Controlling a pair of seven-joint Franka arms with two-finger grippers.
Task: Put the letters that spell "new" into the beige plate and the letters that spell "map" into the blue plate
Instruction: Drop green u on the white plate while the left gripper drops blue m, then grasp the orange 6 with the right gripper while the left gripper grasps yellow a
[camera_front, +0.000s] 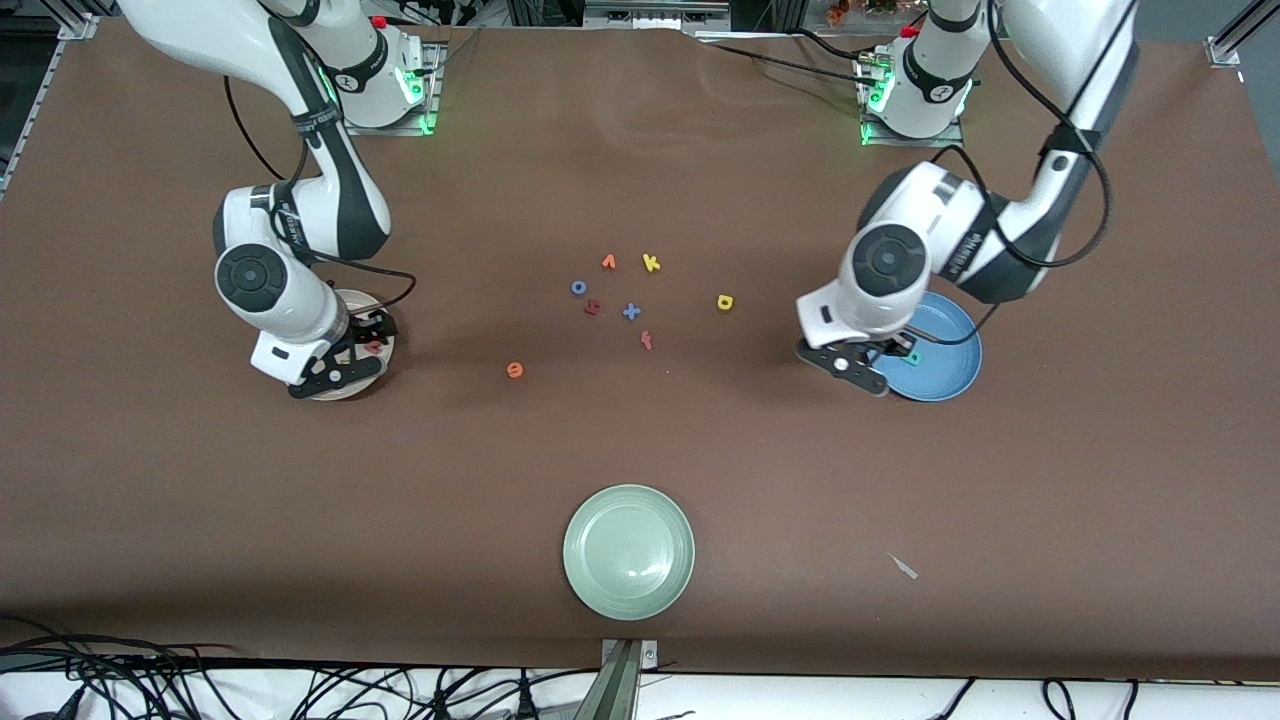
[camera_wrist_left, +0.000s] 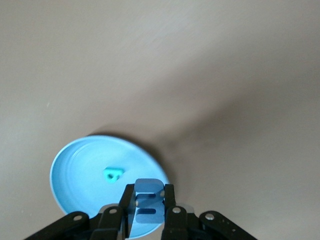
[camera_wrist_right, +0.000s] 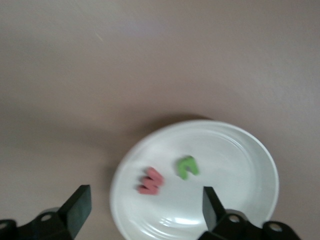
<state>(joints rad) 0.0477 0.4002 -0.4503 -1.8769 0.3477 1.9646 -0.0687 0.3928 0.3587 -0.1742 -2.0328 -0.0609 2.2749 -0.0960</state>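
Brown tabletop, and both arms are over their plates. The right gripper hangs over the beige plate at the right arm's end of the table, its fingers spread wide with nothing between them. In that plate lie the pinkish-red w and the green n, just beside each other but apart.

At the left arm's end, the left gripper is well above the blue plate, pinching the light blue m between its fingers. The teal looped letter already lies in that plate.

Mid-table, the loose letters: the orange rounded e lies alone, nearer the camera than the cluster; the yellow looped letter lies toward the blue plate. The cluster holds a yellow k, an orange v and a blue o. The pale green plate lies nearest the camera.
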